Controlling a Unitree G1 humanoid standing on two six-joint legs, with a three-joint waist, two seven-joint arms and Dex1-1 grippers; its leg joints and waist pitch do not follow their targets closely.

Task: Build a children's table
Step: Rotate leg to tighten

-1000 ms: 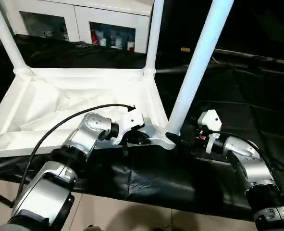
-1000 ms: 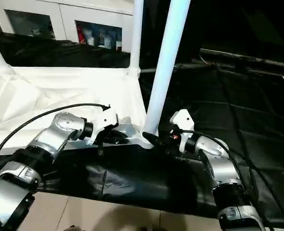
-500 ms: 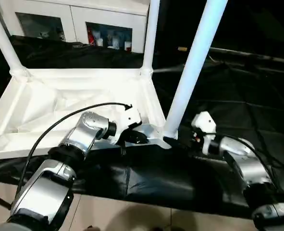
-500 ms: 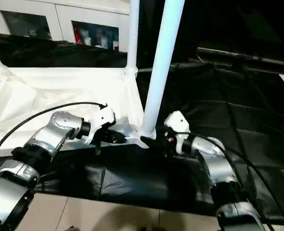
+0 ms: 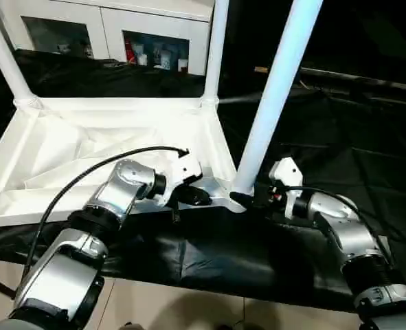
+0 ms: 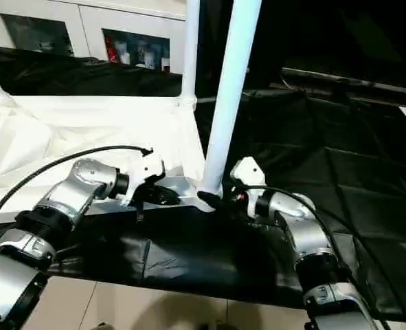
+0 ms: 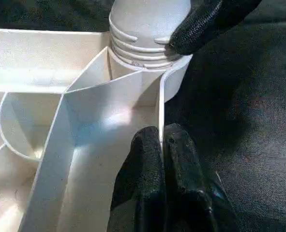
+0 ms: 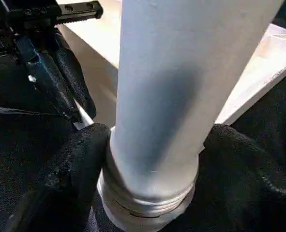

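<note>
- Since a second before, our right arm had pushed in closer to the leg, and our head camera had tipped a little.
- Our left gripper [image 7: 163,159] pinched the thin side wall of the white table top [image 5: 86,144], lying upside down on the black-draped work table [image 5: 340,144].
- Our right gripper [image 8: 152,159] hugged the near corner leg [image 5: 275,89] low down, at its socket.
- We think the plastic was light, stiff and slippery, so hold low.

Head stereo pair high, angled down over both forearms; wrist cameras close on the shared corner socket [image 7: 147,67].
</note>
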